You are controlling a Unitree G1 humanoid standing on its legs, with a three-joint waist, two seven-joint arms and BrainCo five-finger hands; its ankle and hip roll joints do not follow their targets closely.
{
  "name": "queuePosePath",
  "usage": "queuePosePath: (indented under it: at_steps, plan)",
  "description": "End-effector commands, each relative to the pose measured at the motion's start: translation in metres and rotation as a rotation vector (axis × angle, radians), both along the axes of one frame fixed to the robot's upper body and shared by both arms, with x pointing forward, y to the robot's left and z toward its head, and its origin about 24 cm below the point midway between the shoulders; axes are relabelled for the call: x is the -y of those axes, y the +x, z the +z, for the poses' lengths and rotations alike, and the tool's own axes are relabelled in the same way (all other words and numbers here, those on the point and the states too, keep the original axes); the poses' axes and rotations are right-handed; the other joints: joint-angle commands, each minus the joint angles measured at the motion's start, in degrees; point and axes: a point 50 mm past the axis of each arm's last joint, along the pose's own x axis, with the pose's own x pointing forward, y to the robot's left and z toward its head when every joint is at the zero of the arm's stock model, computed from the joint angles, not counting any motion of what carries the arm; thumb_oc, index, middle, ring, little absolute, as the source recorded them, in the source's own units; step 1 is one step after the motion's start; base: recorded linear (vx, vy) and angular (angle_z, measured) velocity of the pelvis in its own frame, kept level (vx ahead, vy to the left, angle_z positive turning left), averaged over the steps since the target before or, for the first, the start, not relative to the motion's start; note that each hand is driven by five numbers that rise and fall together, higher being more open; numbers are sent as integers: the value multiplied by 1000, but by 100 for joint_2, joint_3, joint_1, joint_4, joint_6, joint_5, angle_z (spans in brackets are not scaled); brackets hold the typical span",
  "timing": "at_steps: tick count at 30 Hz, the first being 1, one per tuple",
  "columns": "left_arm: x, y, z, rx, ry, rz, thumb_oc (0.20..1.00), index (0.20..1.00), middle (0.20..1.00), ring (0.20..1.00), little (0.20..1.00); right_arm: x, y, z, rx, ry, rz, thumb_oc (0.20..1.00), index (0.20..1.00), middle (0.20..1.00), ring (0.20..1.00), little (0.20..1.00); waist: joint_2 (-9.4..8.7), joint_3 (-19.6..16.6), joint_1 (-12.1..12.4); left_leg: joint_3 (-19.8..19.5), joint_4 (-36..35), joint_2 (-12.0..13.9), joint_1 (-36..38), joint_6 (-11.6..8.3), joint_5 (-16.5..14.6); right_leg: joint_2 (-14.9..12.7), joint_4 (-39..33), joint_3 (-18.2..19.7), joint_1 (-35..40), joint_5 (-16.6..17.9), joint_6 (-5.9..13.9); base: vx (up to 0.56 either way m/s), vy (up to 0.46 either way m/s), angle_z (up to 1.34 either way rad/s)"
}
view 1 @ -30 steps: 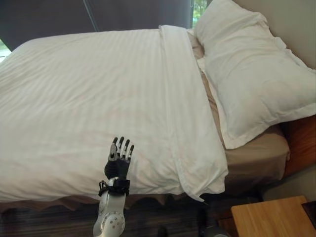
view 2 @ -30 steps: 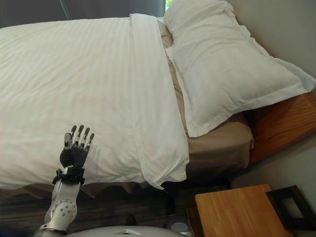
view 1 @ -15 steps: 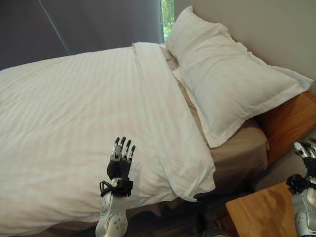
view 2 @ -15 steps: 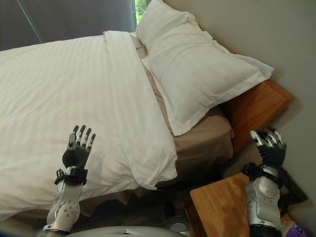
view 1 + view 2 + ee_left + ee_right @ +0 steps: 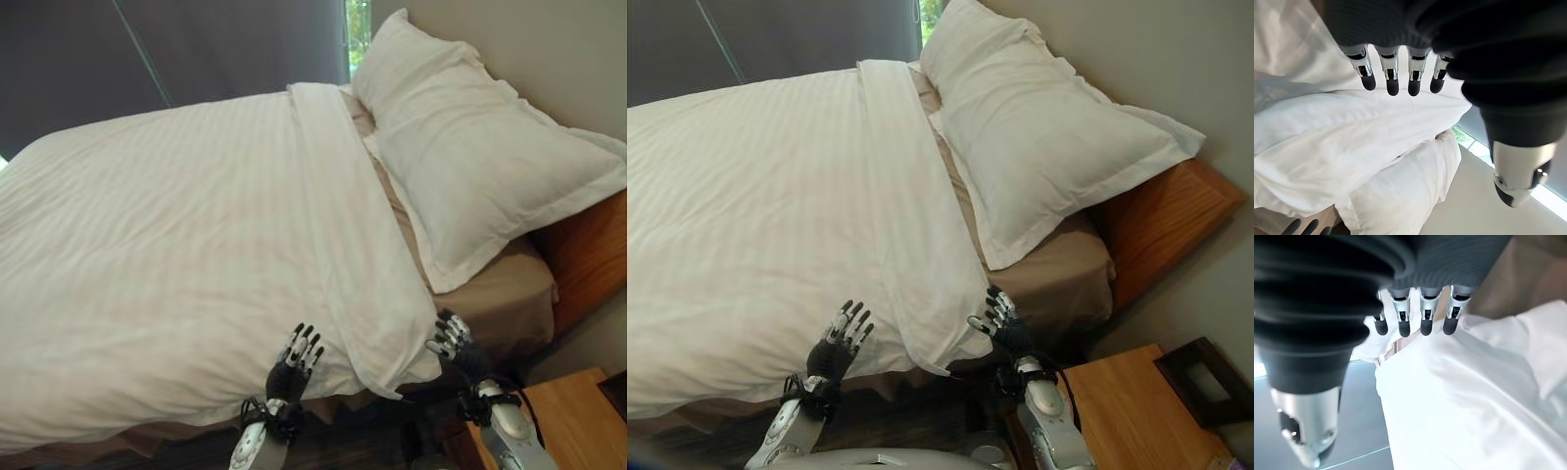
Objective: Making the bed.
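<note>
- While both hands hover at the near edge of the bed (image 5: 509,304), the white striped duvet (image 5: 176,245) lies spread over most of the mattress, its top edge folded back in a band (image 5: 338,196) running across the bed just below the pillow (image 5: 480,157).
- Left hand (image 5: 292,367) is raised at the duvet's near hem, fingers (image 5: 1392,73) straight and released, grasping nothing; the duvet shows just past their tips.
- Right hand (image 5: 458,348) is at the duvet's hanging corner (image 5: 411,367), just beside it; its fingers (image 5: 1422,313) are also straight and released, holding nothing.
- Pillow lies at the head of the bed, against the wooden headboard (image 5: 1161,230), on the tan sheet (image 5: 1058,264) that shows between pillow and duvet.
- Wooden nightstand (image 5: 1127,406) stands beside the bed by the right arm, with a dark frame (image 5: 1205,382) on its far side.
- Dark curtain (image 5: 147,49) hangs behind the bed.
</note>
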Motion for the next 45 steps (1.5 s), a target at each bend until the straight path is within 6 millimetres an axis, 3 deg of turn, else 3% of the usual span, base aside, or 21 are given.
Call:
queuePosePath:
  at_steps: [1, 3, 4, 5, 6, 8, 9, 10, 14, 15, 16, 17, 19, 21, 22, 23, 24, 25, 27, 31, 45]
  plan:
    - [-19, 26, 27, 171, 136, 8, 1000, 1000, 1000, 1000, 1000, 4, 23, 41, 212, -15, -14, 1000, 1000, 1000, 1000, 1000, -100, 116, -190, -389, 214, -86, -377, -18, 212, 154, 1147, 1099, 326, -1122, 201, -59, -146, 85]
    - [-25, 33, 34, 206, 146, 51, 1000, 1000, 1000, 1000, 1000, 8, 24, 43, 220, -27, -39, 1000, 1000, 1000, 1000, 1000, -46, 80, -162, -727, 176, 3, -404, -92, 279, -80, 1062, 1178, 381, -1097, 149, 1, -180, 111]
    - [-25, 33, 34, 206, 146, 52, 1000, 1000, 1000, 1000, 1000, 8, 24, 43, 221, -27, -39, 1000, 1000, 1000, 1000, 1000, -47, 89, -181, -747, 176, 0, -396, -91, 279, -86, 1053, 1157, 401, -1101, 147, 6, -243, 144]
    - [-31, 37, 40, 234, 150, 90, 1000, 1000, 1000, 1000, 1000, 11, 25, 45, 228, -24, -56, 1000, 1000, 1000, 1000, 1000, -48, 53, -144, -1122, 161, 62, -425, -180, 314, -154, 944, 1446, 454, -1082, 181, 3, -162, 129]
    - [-31, 37, 40, 234, 150, 90, 1000, 1000, 1000, 1000, 1000, 11, 25, 45, 228, -24, -56, 1000, 1000, 1000, 1000, 1000, -50, 57, -158, -1136, 162, 59, -423, -179, 315, -160, 935, 1431, 467, -1082, 181, -9, -230, 143]
    - [-35, 41, 47, 273, 170, 117, 1000, 1000, 1000, 1000, 1000, 11, 24, 44, 225, -6, -58, 1000, 1000, 1000, 1000, 1000, -127, 47, -55, -1652, 216, 40, -528, -279, 390, 74, 1011, 2026, 643, -1374, 245, -86, -256, 95]
    - [-39, 41, 50, 286, 182, 137, 1000, 1000, 1000, 1000, 1000, 8, 27, 47, 238, 2, -40, 1000, 1000, 1000, 1000, 1000, -151, 18, 86, -1826, 217, 108, -615, -365, 469, 151, 926, 2082, 661, -1452, 197, -225, -569, 81]
    - [-45, 43, 53, 299, 191, 177, 1000, 1000, 1000, 1000, 1000, 4, 32, 56, 280, 17, -6, 1000, 1000, 1000, 1000, 1000, -271, -1, 304, -2039, 316, 158, -796, -465, 549, 121, 580, 1791, 874, -1528, 37, -189, -451, 98]
    - [-47, 45, 52, 294, 162, 209, 1000, 1000, 1000, 1000, 1000, 7, 33, 70, 350, -24, 28, 1000, 1000, 1000, 1000, 1000, -285, 122, 426, -2326, 591, 350, -1243, -699, 905, 413, 407, 1533, 1054, -1533, -166, -196, -474, 123]
    - [-44, 44, 51, 287, 134, 225, 1000, 1000, 1000, 1000, 1000, 10, 33, 75, 368, -48, 31, 1000, 1000, 1000, 1000, 1000, -323, 282, 429, -1963, 814, 356, -1446, -622, 952, 400, 442, 1307, 1107, -1525, -219, -340, -332, 179]
    - [-37, 42, 44, 252, 100, 209, 1000, 1000, 1000, 1000, 1000, 18, 32, 76, 367, -85, 5, 1000, 1000, 1000, 1000, 1000, -406, 377, 350, -612, 1222, 475, -1575, -366, 779, 386, 475, 717, 1052, -1430, -281, -343, -332, 197]
    - [-37, 42, 44, 252, 100, 209, 1000, 1000, 1000, 1000, 1000, 18, 32, 76, 367, -85, 5, 1000, 1000, 1000, 1000, 1000, -396, 368, 356, -611, 1222, 487, -1593, -369, 789, 398, 470, 723, 1035, -1413, -283, -380, -318, 249]
    - [-31, 34, 36, 219, 96, 175, 1000, 1000, 1000, 1000, 1000, 26, 29, 69, 331, -95, -44, 1000, 1000, 1000, 1000, 1000, -540, 373, 358, -163, 1897, 463, -1446, -411, 406, 180, 326, 186, 1051, -1304, -325, -239, -139, 171]
    - [-32, 33, 37, 222, 111, 160, 1000, 1000, 1000, 1000, 1000, 27, 27, 68, 323, -71, -65, 1000, 1000, 1000, 1000, 1000, -558, 316, 330, -21, 1998, 511, -1373, -401, 399, 147, 318, 48, 984, -1260, -337, -179, -81, 65]
    - [-31, 32, 36, 214, 127, 136, 1000, 1000, 1000, 1000, 1000, 26, 23, 65, 315, -16, -94, 1000, 1000, 1000, 1000, 1000, -531, 194, 199, 342, 1884, 661, -1032, -377, 298, 148, 344, -236, 916, -1281, -342, -169, -83, 101]
    - [-31, 31, 36, 213, 127, 136, 1000, 1000, 1000, 1000, 1000, 26, 23, 65, 314, -16, -94, 1000, 1000, 1000, 1000, 1000, -531, 199, 195, 340, 1864, 660, -1010, -379, 300, 148, 347, -241, 930, -1288, -343, -141, -16, 116]
    - [-30, 33, 33, 195, 132, 144, 1000, 1000, 1000, 1000, 1000, 19, 20, 61, 302, 23, -101, 1000, 1000, 1000, 1000, 1000, -435, 35, 44, 676, 1317, 633, -547, -405, 94, 143, 314, -589, 907, -1328, -292, -51, 26, 111]
    - [-30, 33, 33, 194, 132, 144, 1000, 1000, 1000, 1000, 1000, 19, 19, 61, 301, 23, -101, 1000, 1000, 1000, 1000, 1000, -436, 39, 36, 670, 1282, 626, -519, -404, 105, 140, 312, -598, 924, -1335, -290, -76, 62, 97]
    - [-23, 41, 40, 228, 138, 128, 1000, 1000, 1000, 1000, 1000, 15, 19, 57, 292, 13, -106, 1000, 1000, 1000, 1000, 1000, -283, -133, -61, 513, 456, 474, -272, -403, 288, 154, 190, -841, 942, -1253, -203, -50, 99, 111]
    - [-17, 50, 55, 302, 168, 89, 1000, 1000, 1000, 1000, 1000, 7, 21, 56, 285, 65, -95, 1000, 1000, 1000, 1000, 1000, -291, -243, -32, 310, 368, 285, -247, -308, 253, 88, 81, -843, 1026, -1175, -161, 10, 73, 55]
    - [-24, 39, 48, 260, 236, 85, 1000, 1000, 1000, 1000, 1000, -10, 24, 52, 255, 9, 27, 1000, 1000, 1000, 1000, 1000, -263, -314, 197, 156, 143, -51, -135, -24, 164, -188, 403, -841, 930, -1144, 38, -14, 78, 2]
